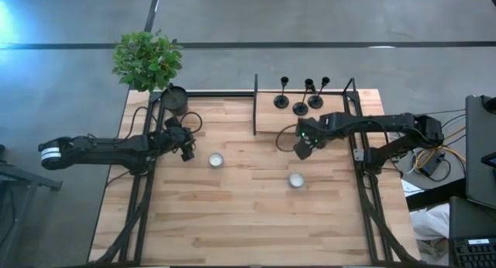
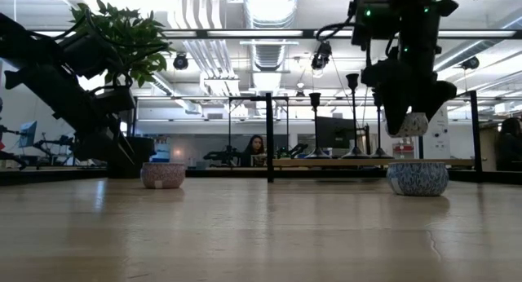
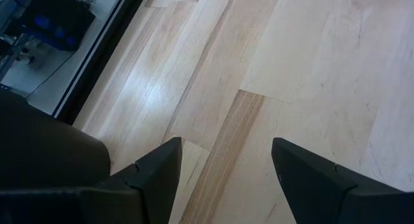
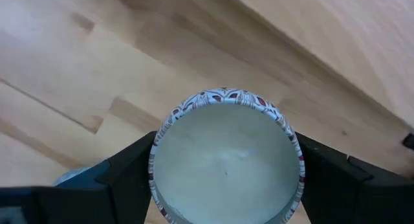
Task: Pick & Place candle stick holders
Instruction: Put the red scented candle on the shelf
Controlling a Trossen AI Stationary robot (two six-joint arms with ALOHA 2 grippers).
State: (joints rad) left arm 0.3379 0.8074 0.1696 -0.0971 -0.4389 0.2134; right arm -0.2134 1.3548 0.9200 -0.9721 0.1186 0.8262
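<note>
Three black candle stick holders [image 1: 301, 97] stand on their round bases at the table's far edge, right of the middle; in the low view they show as thin stems [image 2: 352, 111]. My right gripper [image 1: 302, 150] hovers near them, shut on a small round patterned candle cup [image 4: 226, 162] filled with white wax. Two more such cups rest on the table: a pinkish one [image 1: 216, 159] [image 2: 163, 175] and a bluish one [image 1: 295, 180] [image 2: 418, 178]. My left gripper [image 1: 188, 154] stands open at the table's left, with bare wood [image 3: 220, 120] between its fingers. My right gripper pinches the candle cup by two opposite sides of its round wall [image 4: 156, 162], one finger [image 4: 123, 175] on each side. The fingers come from above, pointing steeply down. The cup [image 2: 410, 124] sits upright, open top up, lifted clear of the table.
A potted green plant [image 1: 147, 60] in a dark pot [image 1: 175, 99] stands at the far left corner. A black upright bar [image 1: 256, 105] rises left of the candle stick holders. A person [image 2: 255, 147] sits in the room behind. Bare wood lies along the table's near side.
</note>
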